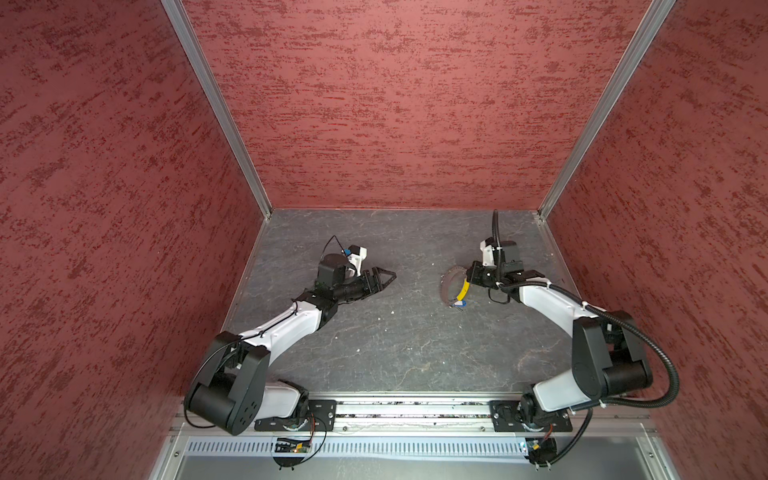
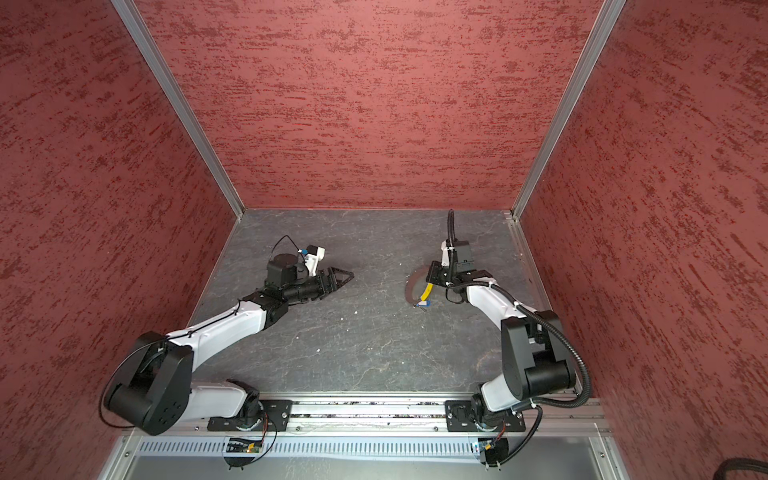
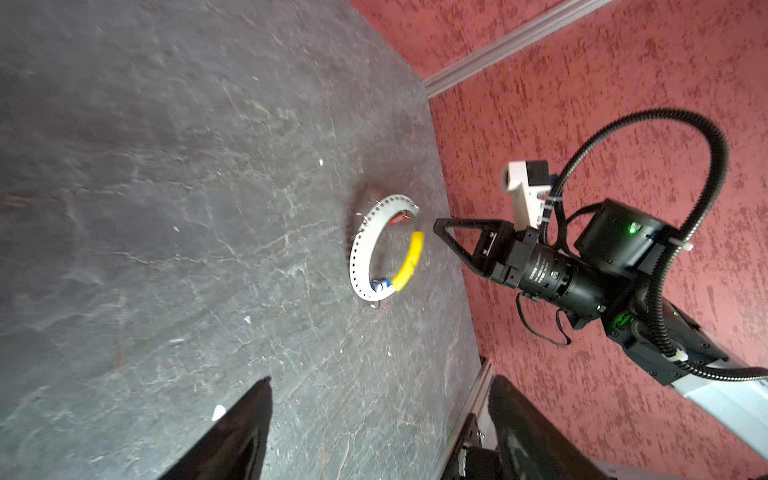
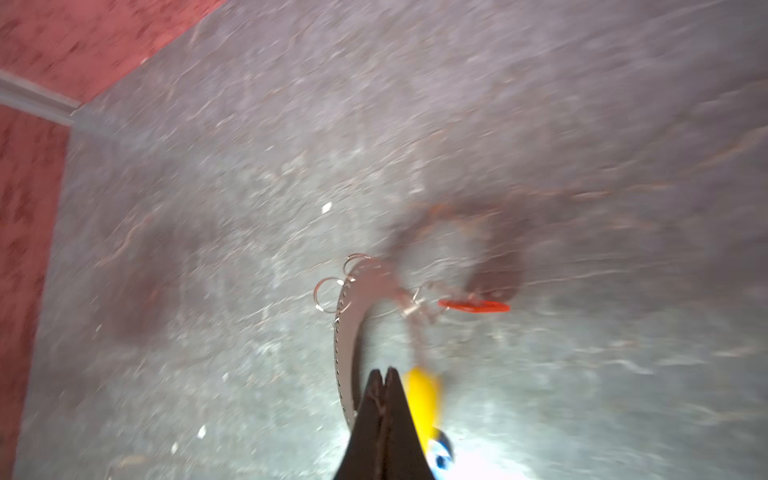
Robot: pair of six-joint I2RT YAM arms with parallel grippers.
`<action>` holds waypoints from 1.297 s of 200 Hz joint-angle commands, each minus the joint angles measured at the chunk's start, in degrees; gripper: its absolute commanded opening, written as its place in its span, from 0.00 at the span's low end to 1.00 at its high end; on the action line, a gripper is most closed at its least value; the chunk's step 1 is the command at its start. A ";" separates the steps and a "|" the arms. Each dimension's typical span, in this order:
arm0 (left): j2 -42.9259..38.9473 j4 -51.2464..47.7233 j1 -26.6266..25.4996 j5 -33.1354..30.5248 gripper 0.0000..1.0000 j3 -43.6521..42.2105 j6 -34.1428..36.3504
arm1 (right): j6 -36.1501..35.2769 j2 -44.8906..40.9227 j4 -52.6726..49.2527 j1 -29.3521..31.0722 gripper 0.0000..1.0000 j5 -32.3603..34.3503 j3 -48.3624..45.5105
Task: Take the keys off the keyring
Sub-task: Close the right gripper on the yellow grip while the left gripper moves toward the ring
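The keyring point(image 3: 360, 253) is a pale perforated band closed by thin wire with a yellow segment point(image 3: 409, 262); it stands tilted off the dark table at the right point(image 1: 451, 286) point(image 2: 411, 286). A red-tagged key point(image 4: 473, 305) point(image 3: 400, 217) dangles inside it. A blue-tagged key point(image 3: 380, 286) point(image 1: 458, 304) point(image 2: 422, 304) hangs at the yellow segment's low end. My right gripper point(image 4: 384, 372) point(image 3: 437, 226) point(image 1: 469, 275) is shut, its tips against the ring beside the yellow piece; a grip on the wire does not show. My left gripper point(image 3: 380, 380) point(image 1: 386, 276) point(image 2: 344, 276) hangs open at mid-table, well apart from the ring.
Red textured walls close in the slate table point(image 1: 395, 353) on three sides, with aluminium corner posts. A metal rail point(image 1: 407, 409) carrying both arm bases runs along the front. Small white flecks point(image 1: 390, 311) lie scattered on the slate. The right arm's black cable hose point(image 3: 706, 137) arches above its wrist.
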 commanded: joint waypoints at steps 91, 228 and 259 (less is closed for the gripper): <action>0.20 2.09 -1.45 2.32 0.83 0.94 0.97 | 0.43 9.72 -4.21 5.31 0.54 11.55 5.39; -8.30 -3.38 -2.61 -5.86 0.88 -0.53 4.40 | 8.15 17.83 -12.32 11.10 0.41 22.47 9.12; -8.21 -2.87 -2.67 -5.59 0.88 -0.94 4.31 | 7.59 19.73 -14.32 11.49 0.35 23.66 9.47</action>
